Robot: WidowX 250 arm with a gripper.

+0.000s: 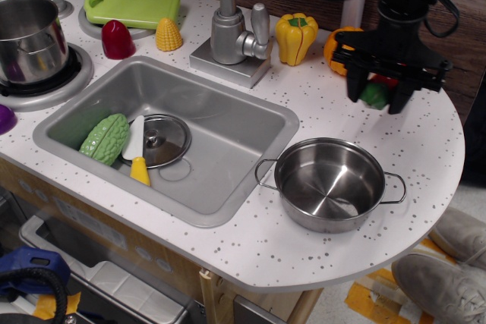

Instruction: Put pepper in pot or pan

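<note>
Holding the pepper (375, 93) between its dark fingers, my claw (377, 90) is closed on it and hangs clear of the worktop (319, 104) at the upper right of the frame. So the pickup looks done; I judge the carry and drop into the pot (331, 184), lower centre-right and empty, remain. The fingers cover most of the pepper; only red and green slivers show, and the orange vegetable (336, 43) is half hidden behind.

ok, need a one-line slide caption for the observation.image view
Gripper holds the red pepper lifted off the counter, behind the empty steel pot beside the sink.
</note>
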